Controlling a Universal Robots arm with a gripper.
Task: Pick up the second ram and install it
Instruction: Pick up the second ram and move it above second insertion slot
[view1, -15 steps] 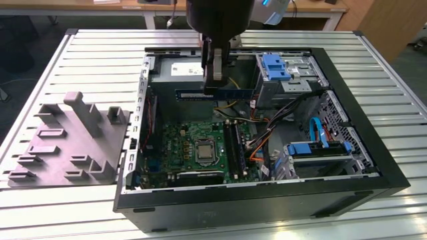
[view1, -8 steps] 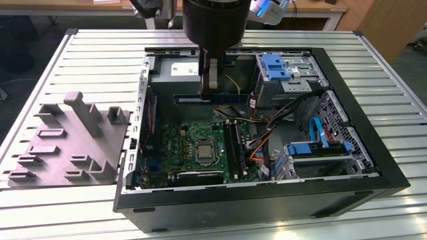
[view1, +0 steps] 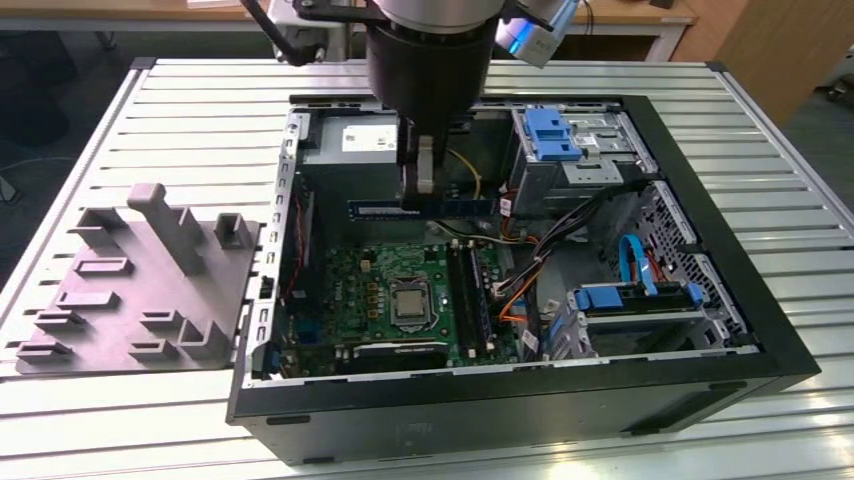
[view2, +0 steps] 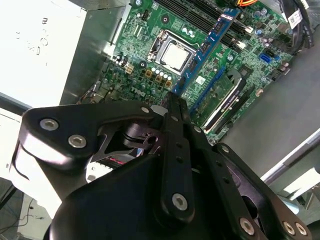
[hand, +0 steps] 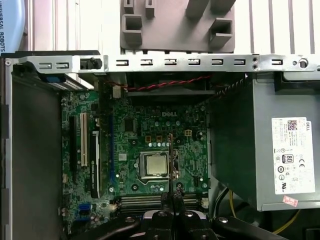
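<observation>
The gripper (view1: 424, 192) hangs inside the open computer case (view1: 534, 395). Its 2 fingers are pressed together on the middle of the second ram (view1: 461, 207), so the stick is held in the air, level and on its long edge, over the motherboard (view1: 347, 290). In the exterior view the ram is at 12 o'clock from the processor socket (view1: 404, 300) and does not touch the board. In the second wrist view it reaches out from the closed fingertips as a blue strip. The grey tray (view1: 134, 290) lies on the table (view1: 200, 100) at 9 o'clock from the case, just beside it. The power supply (view1: 350, 148) is at 10 o'clock from the gripper
</observation>
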